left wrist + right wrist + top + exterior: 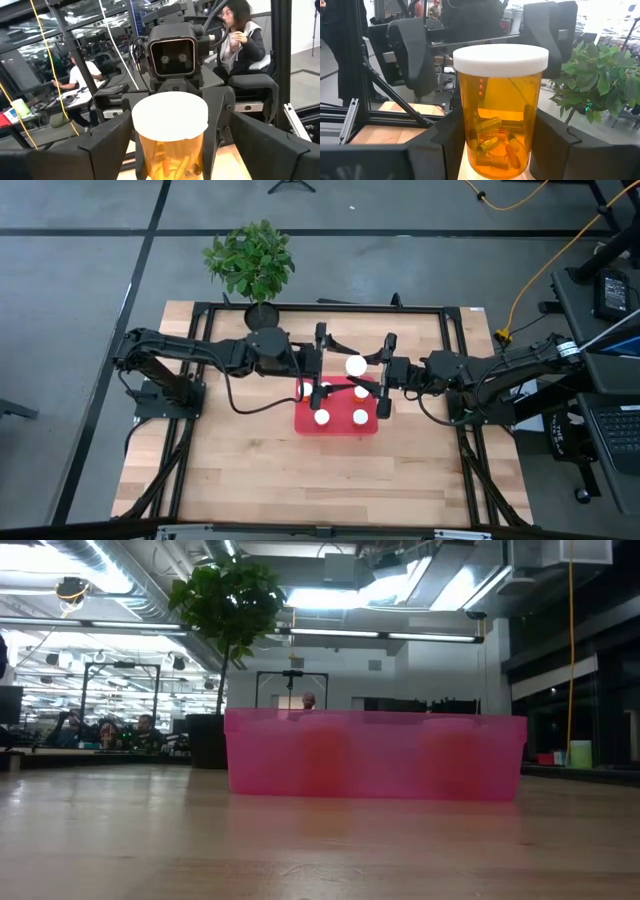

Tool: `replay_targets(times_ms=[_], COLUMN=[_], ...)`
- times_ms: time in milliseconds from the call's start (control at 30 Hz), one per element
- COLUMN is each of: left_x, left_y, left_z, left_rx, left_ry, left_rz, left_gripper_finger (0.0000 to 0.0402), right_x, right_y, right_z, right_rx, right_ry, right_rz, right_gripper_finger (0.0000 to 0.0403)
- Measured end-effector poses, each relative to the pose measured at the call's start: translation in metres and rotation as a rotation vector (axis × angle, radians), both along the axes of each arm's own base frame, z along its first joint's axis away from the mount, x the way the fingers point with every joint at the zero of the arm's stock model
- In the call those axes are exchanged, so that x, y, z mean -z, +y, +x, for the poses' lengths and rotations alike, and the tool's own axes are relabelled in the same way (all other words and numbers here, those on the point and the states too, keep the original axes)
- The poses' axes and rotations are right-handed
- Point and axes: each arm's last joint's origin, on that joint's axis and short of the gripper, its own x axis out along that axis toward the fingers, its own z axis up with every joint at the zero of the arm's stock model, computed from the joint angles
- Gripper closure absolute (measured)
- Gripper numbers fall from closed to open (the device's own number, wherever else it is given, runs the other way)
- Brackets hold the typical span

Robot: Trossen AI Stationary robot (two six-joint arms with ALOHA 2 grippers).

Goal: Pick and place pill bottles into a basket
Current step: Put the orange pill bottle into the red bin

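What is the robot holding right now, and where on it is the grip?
The right gripper holds a pill bottle by its orange body, below the white cap. The left gripper flanks the same bottle; it is not gripping it yet.

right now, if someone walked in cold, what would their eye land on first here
Probably the pill bottle held up between both grippers above the far edge of the red tray, the right gripper shut on it and the left gripper facing it from the other side. Next, the white-capped bottles already standing in the tray, and the leafy plant at the table's far edge.
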Motion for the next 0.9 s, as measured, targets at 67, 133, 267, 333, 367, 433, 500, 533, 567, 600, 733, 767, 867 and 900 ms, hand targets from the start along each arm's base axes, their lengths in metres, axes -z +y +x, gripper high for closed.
replay_targets(times_ms=[67,133,267,333,367,433,500,533,567,600,733,767,867,900], left_x=[-0.0003,-0.0002,0.0,0.0001,0.0002,0.0002,0.0002,0.0003,0.0003,0.0001,-0.0054,-0.0069,-0.0067,-0.0063], left_y=[0.0002,0.0014,0.0034,0.0034,0.0034,0.0033,0.0033,0.0034,0.0033,0.0031,0.0029,0.0029,0.0029,0.0029], left_z=[0.0,0.0001,0.0002,0.0002,0.0002,0.0002,0.0002,0.0003,0.0003,0.0002,-0.0006,-0.001,-0.0013,-0.0013], left_rx=[0.001,0.008,0.014,0.014,0.016,0.017,0.017,0.019,0.026,0.035,0.042,0.043,0.045,0.045], left_ry=[-0.003,-0.002,0.0,0.0,0.001,0.001,0.001,0.001,0.001,-0.001,0.008,0.005,0.011,0.015], left_rz=[0.005,0.005,0.005,0.005,0.006,0.007,0.007,0.008,0.009,0.013,0.038,0.044,0.046,0.046], left_gripper_finger=[0.0087,0.0101,0.0132,0.0146,0.0152,0.0161,0.0164,0.0165,0.0166,0.0166,0.0166,0.0166,0.0166,0.0166], right_x=[0.0002,0.0003,0.0005,0.0007,0.0009,0.0012,0.0015,0.002,0.0025,0.0029,0.0035,0.0035,0.0038,0.0038], right_y=[0.0,0.0,0.0,0.0,0.0001,0.0001,0.0001,0.0001,0.0001,0.0002,0.0005,0.0005,0.0005,0.0005], right_z=[0.0,0.0,0.0,0.0,0.0,0.0001,0.0001,0.0001,0.0001,0.0001,0.0002,0.0002,0.0002,0.0002], right_rx=[0.0,0.0,0.0,-0.001,-0.002,-0.004,-0.004,-0.004,-0.005,-0.005,-0.017,-0.017,-0.017,-0.017], right_ry=[0.002,0.003,0.005,0.007,0.009,0.011,0.015,0.02,0.025,0.029,0.033,0.033,0.035,0.035], right_rz=[0.0,-0.001,0.0,-0.001,0.001,0.002,0.002,0.002,0.003,0.004,0.019,0.02,0.02,0.02], right_gripper_finger=[0.0215,0.0215,0.0215,0.0215,0.0215,0.0215,0.0215,0.0215,0.0215,0.0215,0.0215,0.0215,0.0215,0.0215])
